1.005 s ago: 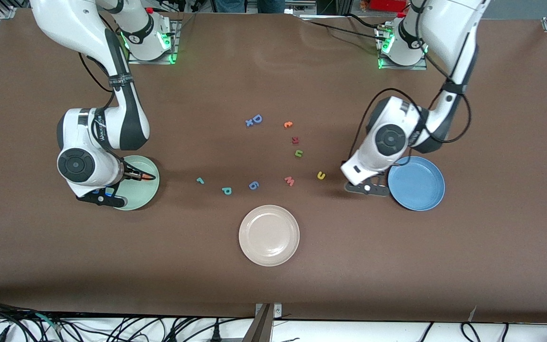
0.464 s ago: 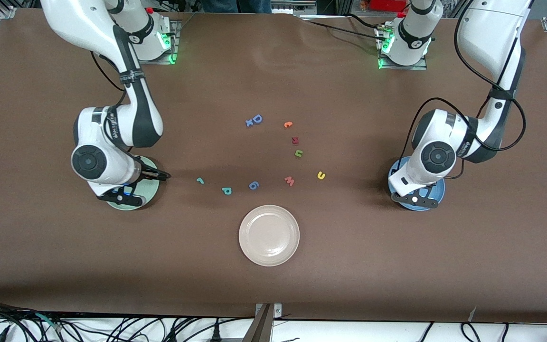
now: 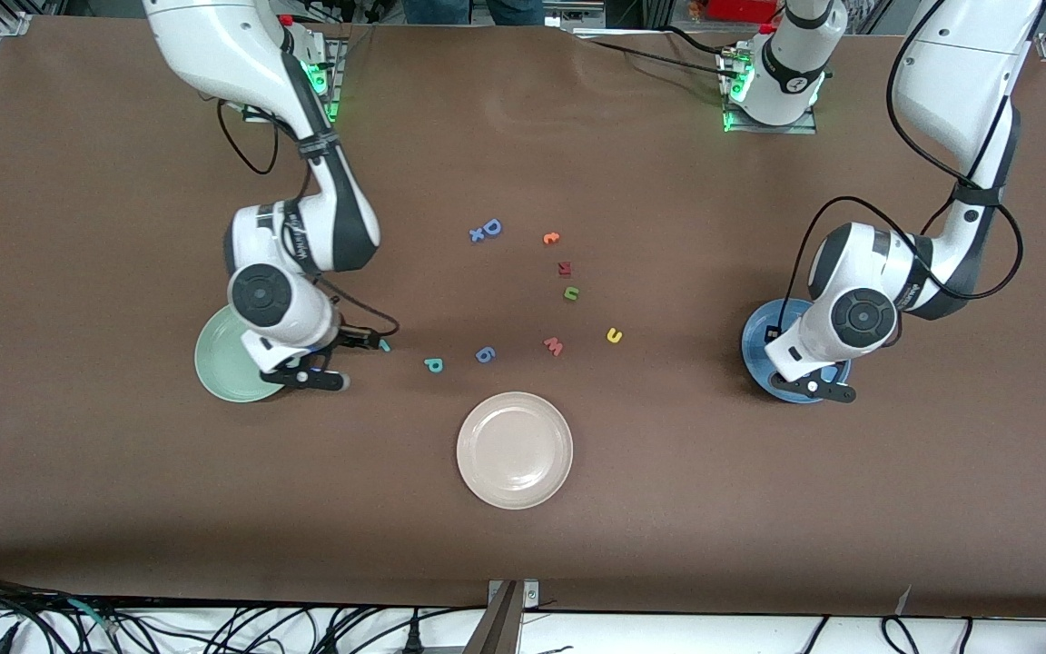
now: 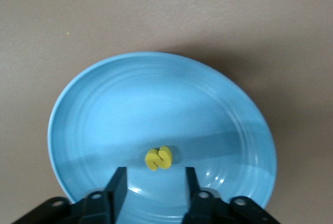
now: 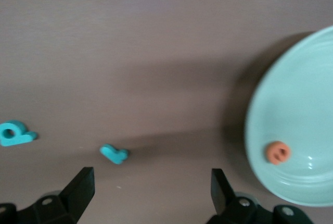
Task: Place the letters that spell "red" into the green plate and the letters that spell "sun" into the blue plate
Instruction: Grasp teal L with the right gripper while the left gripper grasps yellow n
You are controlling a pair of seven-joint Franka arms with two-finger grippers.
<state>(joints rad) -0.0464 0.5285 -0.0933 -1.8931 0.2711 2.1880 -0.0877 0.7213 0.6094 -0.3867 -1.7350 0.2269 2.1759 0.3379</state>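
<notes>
at the right arm's end of the table my right gripper point(image 3: 369, 341) hangs low with its fingers point(image 5: 78, 185) spread wide and nothing between them, just past the rim of the green plate point(image 3: 219, 372) toward the middle of the table. the orange e point(image 5: 278, 152) lies inside that plate, near its rim, off to the side of the fingers. the small teal r point(image 5: 114, 154) lies on the bare table just ahead of the open fingers, in line with the gap, not touched. the teal p-shaped letter point(image 3: 433, 365) lies farther along toward the table's middle, with a purple letter point(image 3: 484, 354) and a pink w point(image 3: 554, 346) next along. the cream plate point(image 3: 515, 450) sits nearer the front camera than these. the green u-shape point(image 3: 570, 293) and the yellow u point(image 3: 614, 335) lie on the table between the two arms, well apart from either gripper. at the left arm's end my left gripper point(image 4: 152, 185) hovers over the blue plate point(image 4: 93, 109), fingers point(image 4: 116, 187) parted and holding nothing. the yellow s point(image 4: 158, 158) lies on the plate's floor, just ahead of the gap between the fingertips and clear of both.
</notes>
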